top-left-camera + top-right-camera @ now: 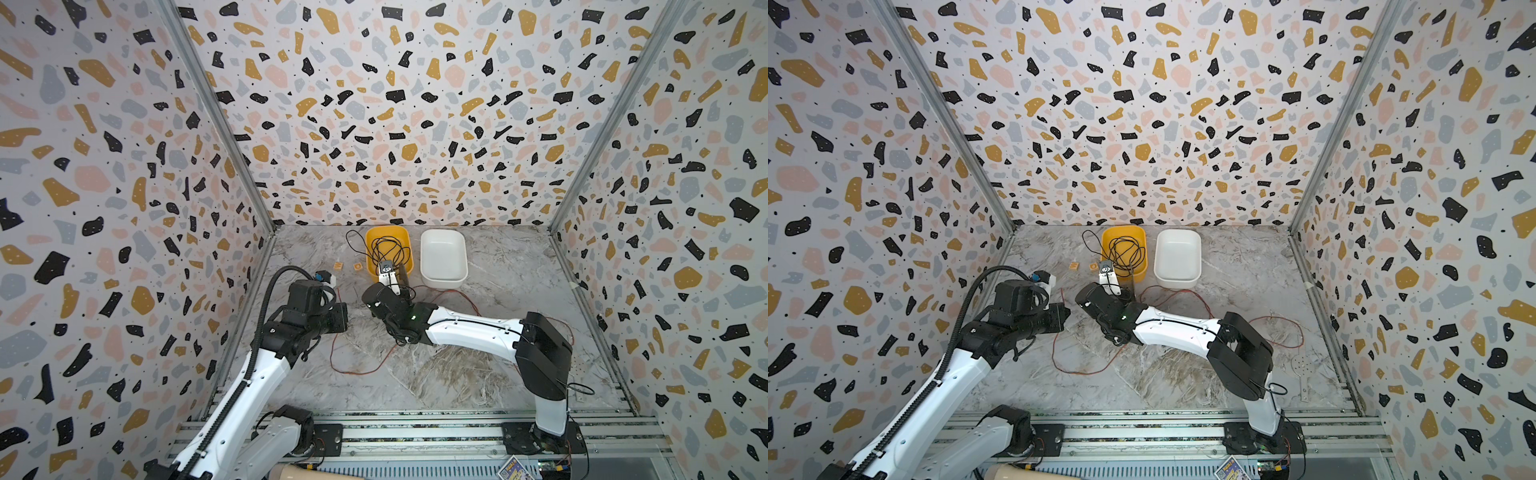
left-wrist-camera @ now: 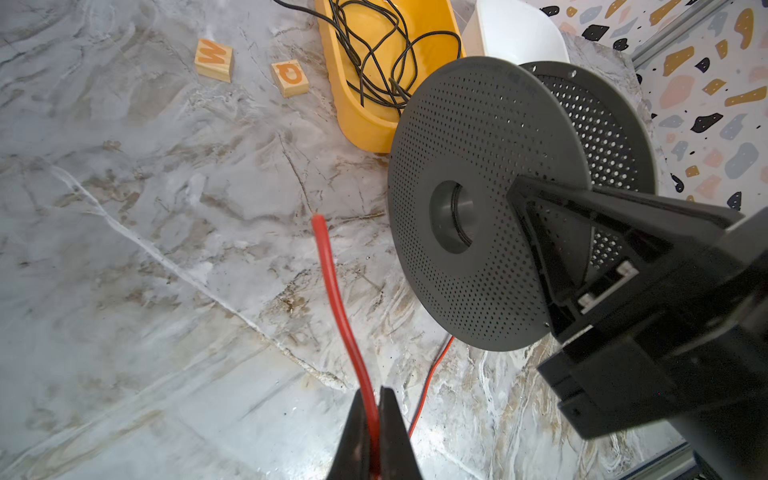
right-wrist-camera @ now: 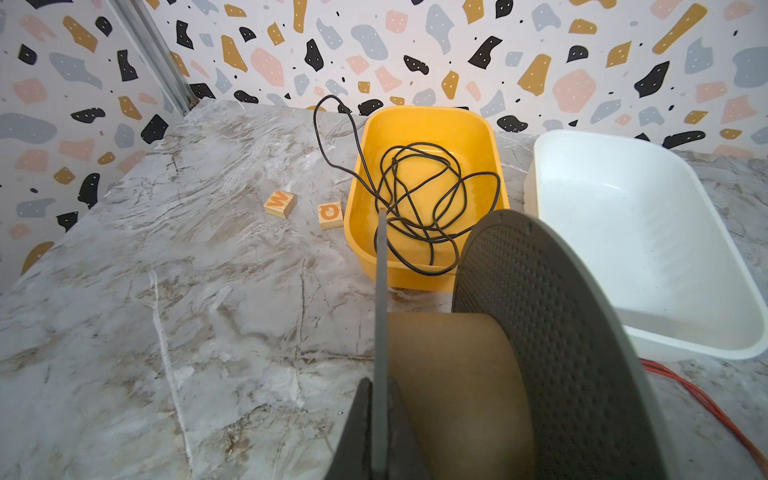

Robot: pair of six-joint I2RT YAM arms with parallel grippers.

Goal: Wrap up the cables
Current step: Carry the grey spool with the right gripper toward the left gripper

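Observation:
The cable is a long thin red-orange wire (image 1: pixel 357 371) lying in loose loops over the marble table, in both top views. My left gripper (image 2: pixel 376 401) is shut on it near one end, and a short length of the red cable (image 2: pixel 332 282) sticks out past the jaws, its tip free above the table. A grey spool (image 2: pixel 478 166) with perforated flanges and a brown core (image 3: pixel 449 374) stands upright beside that tip. My right gripper (image 3: pixel 380 388) is shut on the thin edge of one flange. In a top view the left gripper (image 1: pixel 344 318) sits just left of the spool (image 1: pixel 403 275).
A yellow tub (image 1: pixel 388 233) at the back holds a tangled black wire (image 1: pixel 388 254), part of which trails out onto the table. A white tub (image 1: pixel 442 279) stands right of it. Two wooden letter blocks (image 2: pixel 214 60) (image 2: pixel 291 77) lie left of the yellow tub. Patterned walls enclose three sides.

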